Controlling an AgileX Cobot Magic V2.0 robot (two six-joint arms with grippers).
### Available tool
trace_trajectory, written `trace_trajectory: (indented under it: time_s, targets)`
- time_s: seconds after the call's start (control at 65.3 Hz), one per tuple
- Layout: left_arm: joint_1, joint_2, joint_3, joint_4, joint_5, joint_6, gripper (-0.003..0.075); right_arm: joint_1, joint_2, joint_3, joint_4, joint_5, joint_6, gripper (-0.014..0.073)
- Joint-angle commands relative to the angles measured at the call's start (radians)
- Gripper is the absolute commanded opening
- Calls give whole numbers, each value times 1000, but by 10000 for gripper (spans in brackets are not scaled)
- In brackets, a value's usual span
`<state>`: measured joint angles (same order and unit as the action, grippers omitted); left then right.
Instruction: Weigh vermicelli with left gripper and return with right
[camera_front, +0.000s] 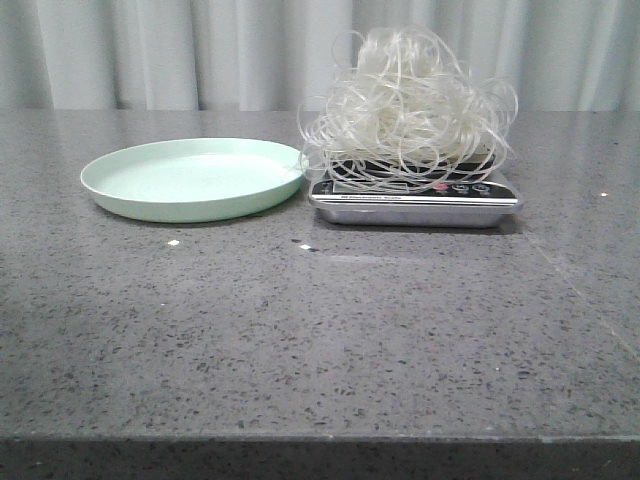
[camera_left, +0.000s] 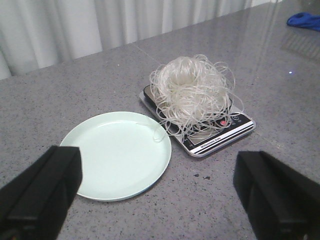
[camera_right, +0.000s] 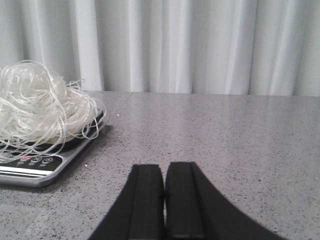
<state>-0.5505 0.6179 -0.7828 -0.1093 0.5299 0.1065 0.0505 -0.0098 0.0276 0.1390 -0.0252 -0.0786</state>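
Table (camera_front: 300, 340): grey speckled stone, carrying everything, with pale curtains behind.
Plate (camera_left: 115, 160): pale green, bare, ahead of the left gripper's fingers and nearer the left-hand one; its rim is just beside the scale.
Scale (camera_left: 227, 131): silver with a dark panel, ahead between the left fingers.
Vermicelli (camera_front: 405, 100): loose whitish tangle heaped on the scale, a few strands trailing over the plate's rim.
Left gripper (camera_left: 160, 200): fingers spread wide, grasping nothing.
Right gripper (camera_right: 164, 200): fingers pressed together, empty; scale and noodles well off to one side.
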Motion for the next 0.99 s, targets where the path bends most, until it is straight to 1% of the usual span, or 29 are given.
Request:
trace_trajectory:
  time_s: [0.0, 0.153, 0.168, 0.184, 0.199, 0.26, 0.276, 0.291, 0.337, 0.352, 0.367, 0.383, 0.398, 0.444, 0.459, 0.474, 0.551, 0.98]
  targets:
    - [0, -120, 84, -23, -127, -2, 588, 2, -17, -8, -11, -82, -2, 187]
    - [0, -287, 221, -23, -141, -2, 476, 2, -17, -8, -11, -82, -2, 187]
    - [0, -310, 243, -23, -141, -2, 453, 2, -17, -8, -11, -82, -2, 187]
    - [0, -318, 243, -23, -141, -2, 453, 2, -17, -8, -11, -82, -2, 187]
    - [0, -347, 262, -23, -141, -2, 430, 2, -17, -8, -11, -82, -2, 187]
    - [0, -397, 297, -23, -141, -2, 383, 2, -17, -8, -11, -82, -2, 187]
    - [0, -404, 297, -23, -141, -2, 383, 2, -17, -8, -11, -82, -2, 187]
    - [0, -430, 311, -23, -139, -2, 357, 2, -17, -8, -11, -82, -2, 187]
    - [0, -462, 328, -23, -139, -2, 321, 2, -17, -8, -11, -82, -2, 187]
    - [0, -479, 336, -23, -139, -2, 296, 2, -17, -8, -11, -82, -2, 187]
    - [0, -484, 339, -23, -139, -2, 287, 2, -17, -8, -11, -82, -2, 187]
    - [0, -499, 346, -23, -139, -2, 258, 2, -17, -8, -11, -82, -2, 187]
    - [0, -504, 348, -23, -139, -2, 247, 2, -17, -8, -11, -82, -2, 187]
    - [0, -532, 364, -23, -139, -2, 159, 2, -17, -8, -11, -82, -2, 187]
    - [0, -538, 365, -23, -139, -2, 147, 2, -17, -8, -11, -82, -2, 187]
    - [0, -547, 370, -23, -139, -2, 116, 2, -17, -8, -11, -82, -2, 187]
    - [0, -561, 380, -27, -139, -2, 138, 2, -17, -8, -11, -82, -2, 187]
    - [0, -561, 391, -35, -148, -2, 134, 2, -17, -9, -11, -97, -2, 187]
